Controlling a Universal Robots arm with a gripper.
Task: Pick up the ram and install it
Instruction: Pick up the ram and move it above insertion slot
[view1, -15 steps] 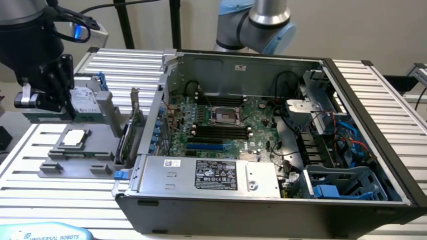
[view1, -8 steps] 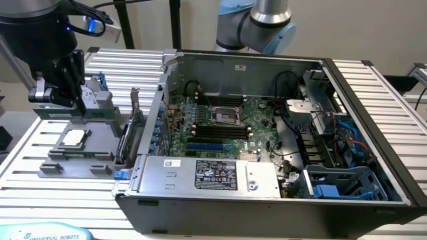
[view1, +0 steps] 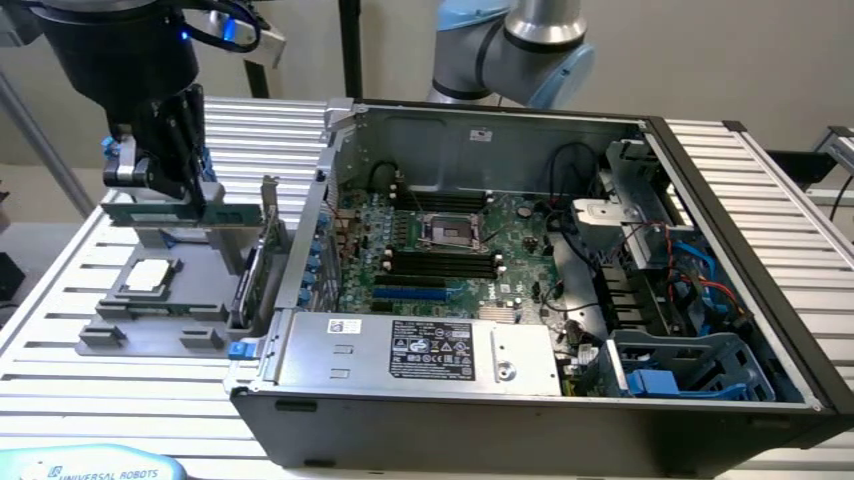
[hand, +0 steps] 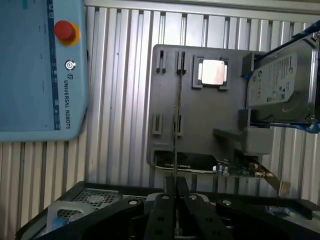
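Ram (view1: 230, 214) gripped in tool (hand: 176, 186) over gray tray (hand: 200, 115), processor chip (hand: 212, 72) in recess.

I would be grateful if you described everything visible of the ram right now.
The ram is a long, narrow, thin green board; its chips are too small to make out. It stands on its long edge, level, clamped near its middle by the shut gripper. It hangs above the grey holder tray, clear of it. In the wrist view the ram shows edge-on as a thin line.
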